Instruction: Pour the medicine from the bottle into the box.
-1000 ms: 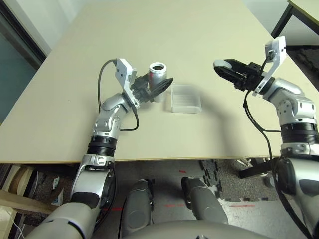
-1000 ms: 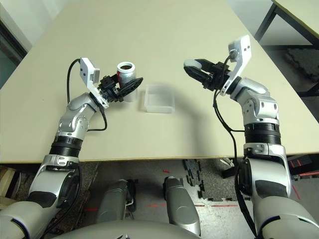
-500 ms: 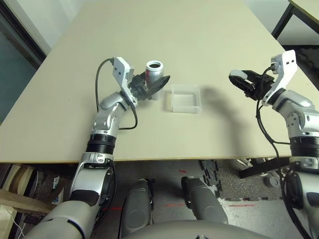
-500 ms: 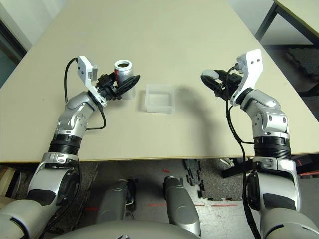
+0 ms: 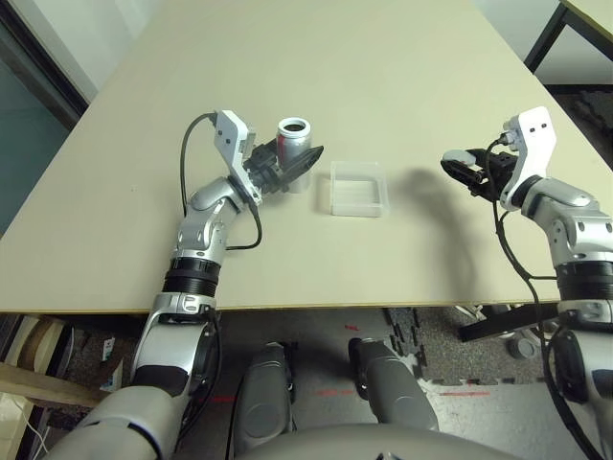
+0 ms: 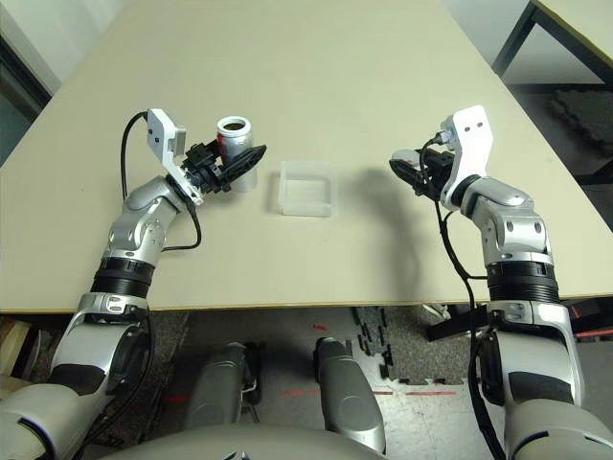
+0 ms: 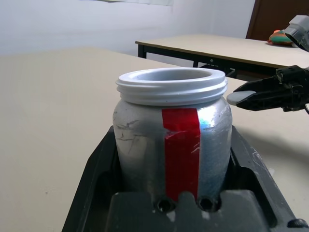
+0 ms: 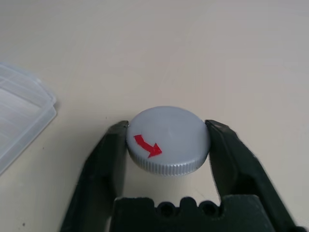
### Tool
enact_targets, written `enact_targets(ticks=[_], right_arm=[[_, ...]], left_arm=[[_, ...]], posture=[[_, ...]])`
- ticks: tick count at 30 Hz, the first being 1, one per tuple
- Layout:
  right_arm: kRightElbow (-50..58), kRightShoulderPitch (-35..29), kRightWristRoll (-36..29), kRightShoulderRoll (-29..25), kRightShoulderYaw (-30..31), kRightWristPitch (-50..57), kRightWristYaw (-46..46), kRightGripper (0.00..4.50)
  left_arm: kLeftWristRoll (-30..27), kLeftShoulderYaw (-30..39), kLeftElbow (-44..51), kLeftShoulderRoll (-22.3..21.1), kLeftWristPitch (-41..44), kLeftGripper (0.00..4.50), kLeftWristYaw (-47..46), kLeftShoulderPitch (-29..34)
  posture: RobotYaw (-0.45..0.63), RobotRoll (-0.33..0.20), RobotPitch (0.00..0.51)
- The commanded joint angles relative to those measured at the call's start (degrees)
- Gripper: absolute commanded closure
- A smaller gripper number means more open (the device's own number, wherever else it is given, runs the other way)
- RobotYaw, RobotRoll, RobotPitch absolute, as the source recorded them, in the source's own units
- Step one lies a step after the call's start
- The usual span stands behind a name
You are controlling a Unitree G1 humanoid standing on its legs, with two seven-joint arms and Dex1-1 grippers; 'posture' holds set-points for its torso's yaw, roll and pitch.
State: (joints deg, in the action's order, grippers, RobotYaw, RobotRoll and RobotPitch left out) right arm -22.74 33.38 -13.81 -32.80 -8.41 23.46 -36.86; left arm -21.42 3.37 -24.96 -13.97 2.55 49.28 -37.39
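Observation:
The bottle (image 5: pixel 294 144) stands upright with its round mouth open, silver-grey with a red strip (image 7: pixel 179 145). My left gripper (image 5: pixel 299 161) is shut on its body, left of the box. The box (image 5: pixel 357 189), a shallow clear tray, lies on the table just right of the bottle. Well to the right of the box, my right gripper (image 5: pixel 458 163) hangs low over the table. Its fingers (image 8: pixel 104 159) are shut on the bottle's small grey round cap (image 8: pixel 168 137), which bears a red arrow. The medicine is hidden.
The beige table (image 5: pixel 383 57) stretches far behind the bottle and box, with bare surface between the box and my right gripper. Its front edge runs close below both arms. A second table with black legs (image 5: pixel 541 38) stands at the far right.
My right gripper has carried the cap to the right, away from the box, and down closer to the table. The left gripper and bottle have barely moved.

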Motion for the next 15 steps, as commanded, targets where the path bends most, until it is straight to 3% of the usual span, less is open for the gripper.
enact_targets(ticks=[1, 2, 10, 15], right_arm=[[-0.9, 0.7, 0.5, 0.3, 0.4, -0.3, 0.2, 0.25], [-0.9, 0.7, 0.5, 0.3, 0.4, -0.3, 0.2, 0.00], [-0.5, 0.6, -0.2, 0.2, 0.1, -1.2, -1.0, 0.00], [2.3, -1.2, -2.0, -1.8, 1.6, -2.3, -9.7, 0.00]], left_arm=[[0.8, 0.0, -0.3, -0.3, -0.6, 1.86, -0.3, -0.2], [0.8, 0.0, -0.3, -0.3, -0.6, 1.86, -0.3, -0.2], [1.0, 0.1, -1.2, -0.3, -1.0, 1.86, -0.4, -0.8], [2.5, -0.2, -2.7, -1.2, -1.5, 1.86, -0.9, -1.6]], posture=[[-0.14, 0.000, 0.151], [-0.14, 0.000, 0.151], [-0.14, 0.000, 0.152], [-0.14, 0.000, 0.151]])
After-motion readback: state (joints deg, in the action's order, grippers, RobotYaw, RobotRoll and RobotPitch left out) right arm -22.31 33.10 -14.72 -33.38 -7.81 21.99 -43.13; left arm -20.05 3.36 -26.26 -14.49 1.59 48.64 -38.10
